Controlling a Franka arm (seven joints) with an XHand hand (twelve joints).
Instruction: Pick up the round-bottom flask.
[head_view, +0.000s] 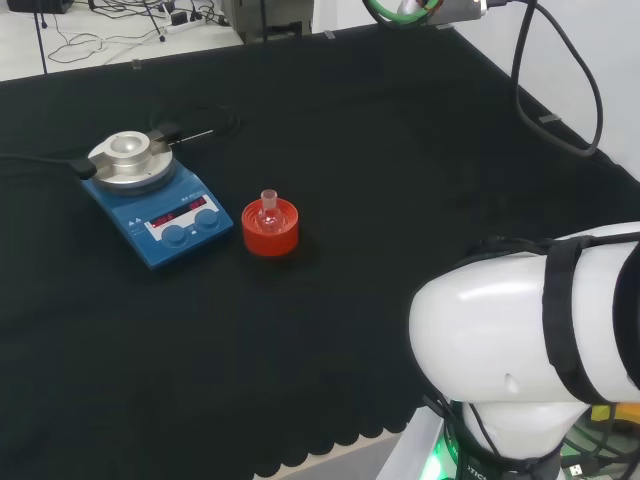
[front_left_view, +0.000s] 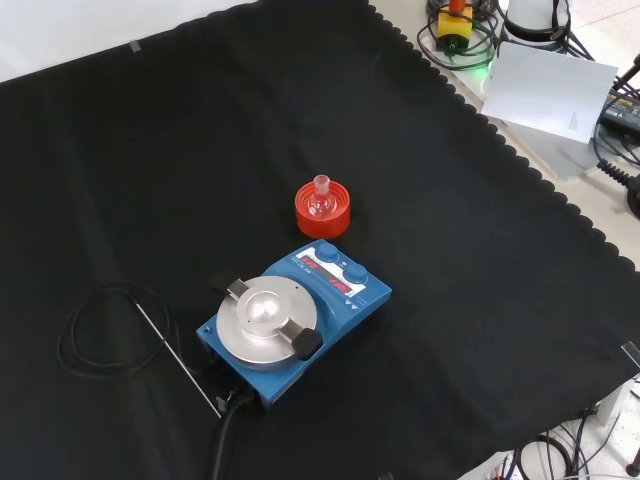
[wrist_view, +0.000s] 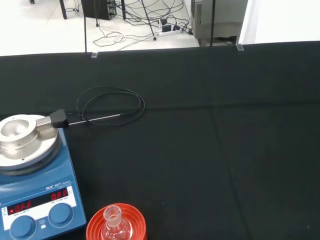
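Starting the reach, by the look of it: flask (head_view: 268, 210) untouched, upright in its red stand (head_view: 270, 227) on the cloth (head_view: 400, 150), just right of the blue hotplate (head_view: 152, 200) in the head view, well left of the arm link (head_view: 520, 320). Cannot tell the fingers' state, so no placing of the flask against them yet. Seen from the front: flask (front_left_view: 321, 199) seated in the stand (front_left_view: 322, 210), just behind the hotplate (front_left_view: 290, 325), its probe wire (front_left_view: 110, 330) looped on the cloth at left. Seen from the wrist: flask neck (wrist_view: 112, 220) well below the camera, stand (wrist_view: 116, 225) touching or nearly touching the hotplate (wrist_view: 35, 200), wire (wrist_view: 110, 107) coiled beyond. Likely next: coming down over the neck, closing round it or the bulb, keeping clear of the hotplate's edge, then lifting straight up out of the stand.
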